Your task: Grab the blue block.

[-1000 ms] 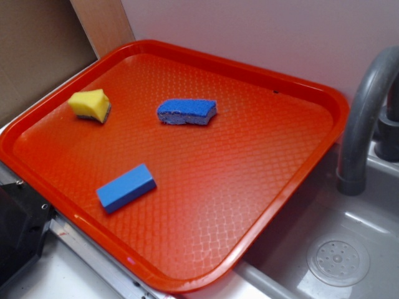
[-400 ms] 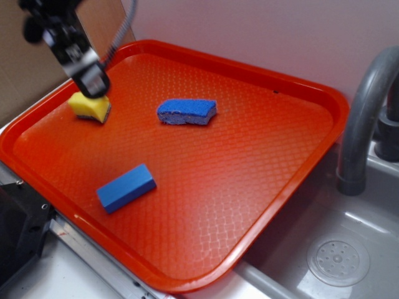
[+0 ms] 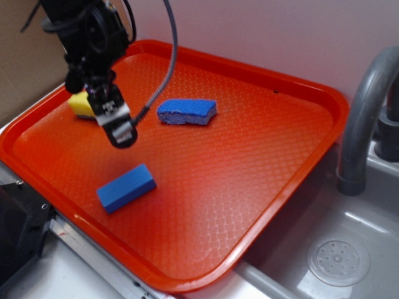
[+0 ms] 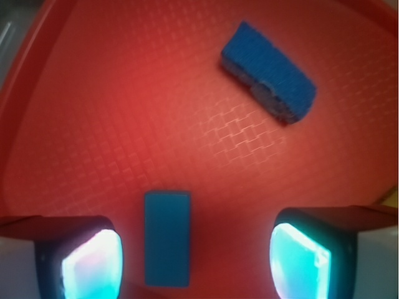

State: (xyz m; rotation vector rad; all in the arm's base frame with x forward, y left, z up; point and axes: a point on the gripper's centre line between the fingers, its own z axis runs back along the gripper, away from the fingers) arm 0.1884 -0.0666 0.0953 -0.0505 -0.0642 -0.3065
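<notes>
Where tray (image 3: 299,187) ripples, smooth blue block (image 4: 167,246)

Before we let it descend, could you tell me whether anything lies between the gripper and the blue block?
Nothing visible does. The gripper hangs open above bare tray, and in the wrist view the blue block lies between the fingers, nearer the left one. The blue sponge and yellow sponge sit off to the far side.

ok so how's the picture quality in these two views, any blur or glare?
Exterior view: fairly sharp, soft sheen on the orange tray, gripper slightly blurred. Wrist view: soft overall, blue sponge and blue block fuzzy-edged, finger pads glowing overexposed cyan-white, corners dark.
</notes>
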